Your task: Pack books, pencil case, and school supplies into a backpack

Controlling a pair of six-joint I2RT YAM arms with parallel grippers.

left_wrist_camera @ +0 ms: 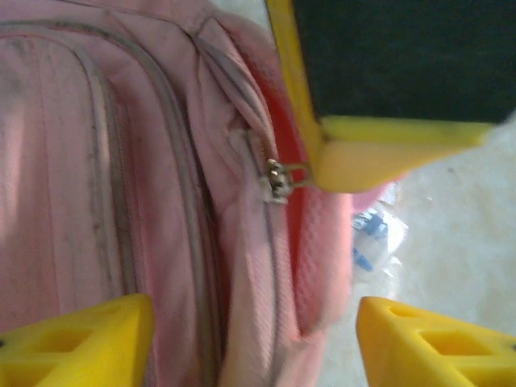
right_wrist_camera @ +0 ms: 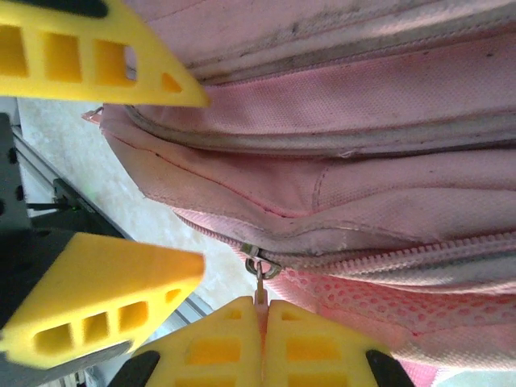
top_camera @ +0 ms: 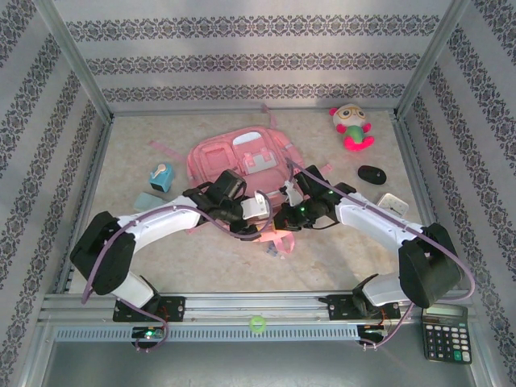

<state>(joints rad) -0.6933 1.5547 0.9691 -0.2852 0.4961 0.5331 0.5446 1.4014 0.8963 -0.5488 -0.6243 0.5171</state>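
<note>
At the backpack's near edge, right end effector is clamped shut on the zipper pull, tab pinched at the fingertips and slider just past them toward 12 o'clock in the wrist view. Zip teeth run closed off toward 3 o'clock from the slider.

Left end effector: jaws spread, holding nothing, poised over the same zipped edge. Whether the pads touch the fabric, cannot tell.

Backpack lies flat mid-table, at 12 o'clock from the arm bases, both arms converging on its 6 o'clock side.

Outward from there:
- clear packet with bluish contents, on the table just beside the backpack's near edge
- teal-and-white piece, at 9 o'clock from the backpack, apart from it
- plush toy at 2 o'clock; calculator far out at 4 o'clock by the right base

Progress, as judged: early. Work is on opening the zip; a reddish lining shows in a narrow gap beside the slider. The supplies seen lie loose outside, so loading remains.
</note>
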